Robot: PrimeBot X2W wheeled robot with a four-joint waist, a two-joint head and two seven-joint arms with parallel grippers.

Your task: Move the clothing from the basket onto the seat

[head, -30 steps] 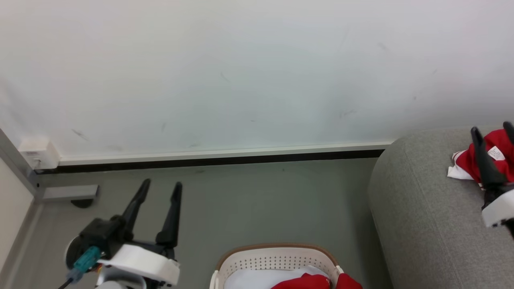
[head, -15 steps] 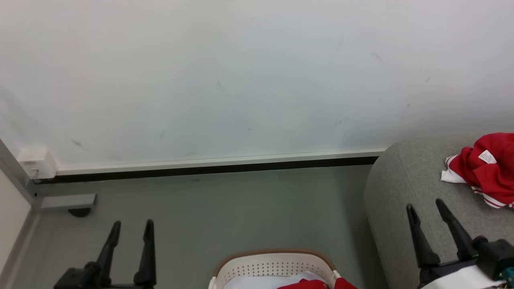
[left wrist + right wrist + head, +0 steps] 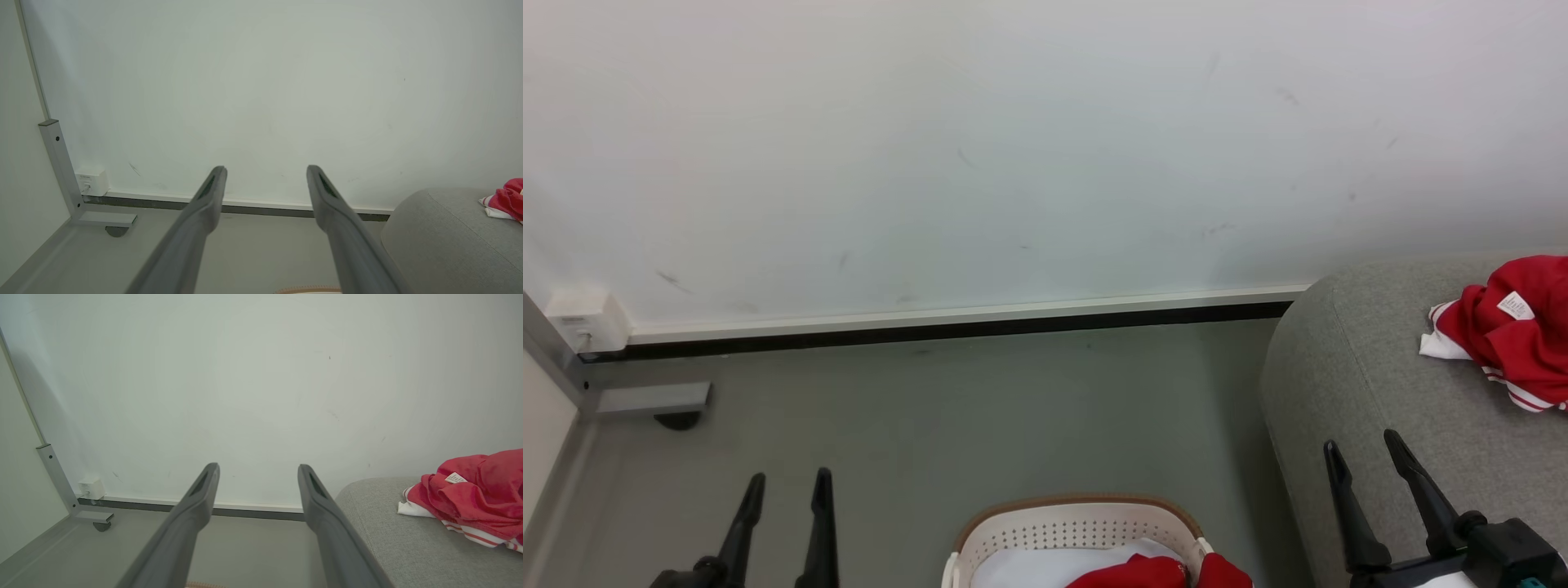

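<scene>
left gripper [image 3: 790, 475] jaws apart, empty, above floor [image 3: 1013, 408]. right gripper [image 3: 1361, 439] jaws apart, empty, by seat [image 3: 1347, 367] edge. red garment [image 3: 1515, 343] on seat; second red garment [image 3: 1152, 573] in basket [image 3: 1078, 523].

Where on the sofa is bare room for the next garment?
The sofa is bare from its rounded left end to the red garment, and in front of that toward the right gripper. Its far right, under the garment, is taken.

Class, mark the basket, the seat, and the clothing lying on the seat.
basket [image 3: 1078, 532], head view, perforated back wall.
seat [image 3: 1372, 384], head view, bare grey upholstery.
clothing [image 3: 1515, 347], head view, middle of the red fabric.
</scene>
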